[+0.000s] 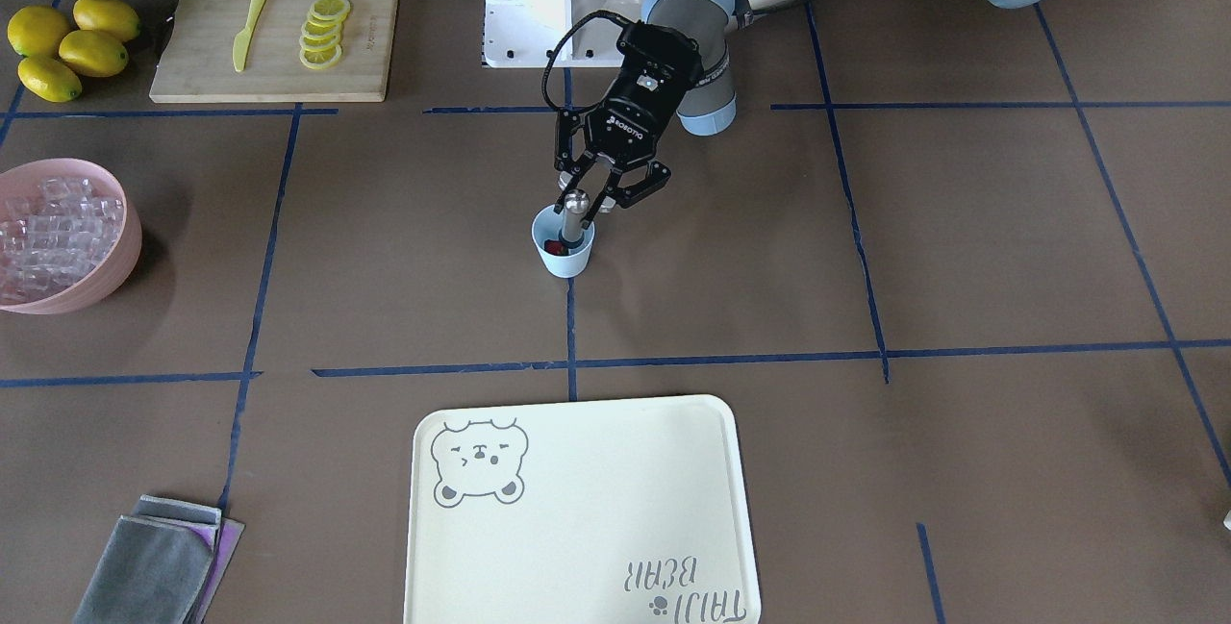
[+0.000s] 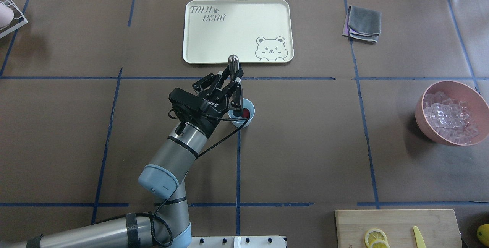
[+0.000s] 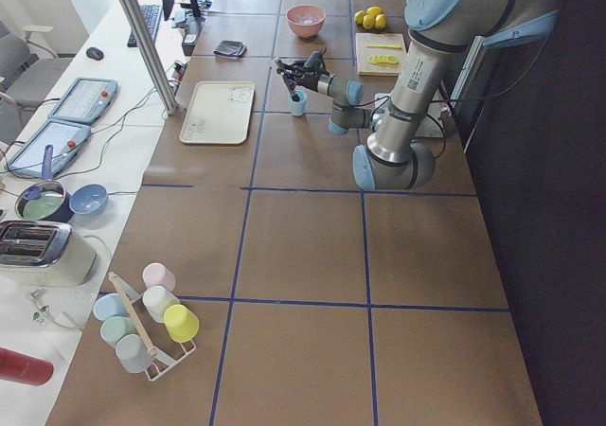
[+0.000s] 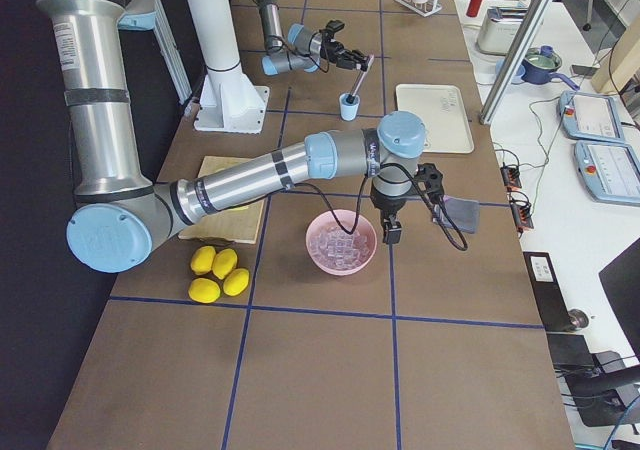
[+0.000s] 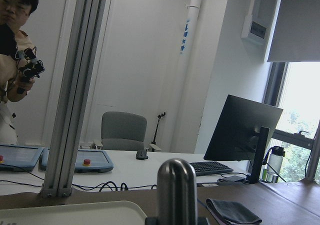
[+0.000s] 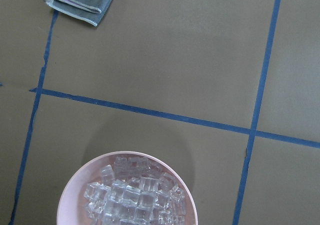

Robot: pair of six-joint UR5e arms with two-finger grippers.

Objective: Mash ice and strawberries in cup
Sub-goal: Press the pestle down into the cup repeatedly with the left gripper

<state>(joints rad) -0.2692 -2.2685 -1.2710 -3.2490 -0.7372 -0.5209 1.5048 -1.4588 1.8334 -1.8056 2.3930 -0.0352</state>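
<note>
Brown paper w/ blue tape lines covers the tabletop (image 2: 305,145). Going left to right in the overhead view: a wire rack (image 2: 15,18) sits at the far left edge, then the left arm reaches in from the near left corner to the middle. The left gripper (image 2: 233,81) has its fingers (image 1: 627,189) pinched on the shaft of a metal muddler (image 2: 233,61), just under its rounded top. The muddler's lower end stands inside the cup (image 2: 241,121) and the rod leans a little toward the tray. The cup stands upright at the centre of the tabletop, on a blue tape line, directly below the fingers, w/ fingertips above its rim and not touching it. The strawberry piece (image 1: 554,246) lies down inside the cup, beside the muddler's lower end and well under the fingers; can't tell if the two touch, or if any ice is in the cup. Beyond the cup lies the cream tray (image 2: 237,30) w/ a bear print. Further right is a folded grey cloth (image 2: 365,22), then the pink bowl (image 2: 424,125) heaped w/ ice (image 2: 452,118), well apart from the cup. The right gripper (image 4: 392,232) hangs over the tabletop just beside that bowl, on the cloth side; its fingers are spread wide. At the near right corner is a wooden board (image 2: 397,225) w/ lemon slices (image 2: 375,237) and a yellow knife (image 2: 419,237).
</note>
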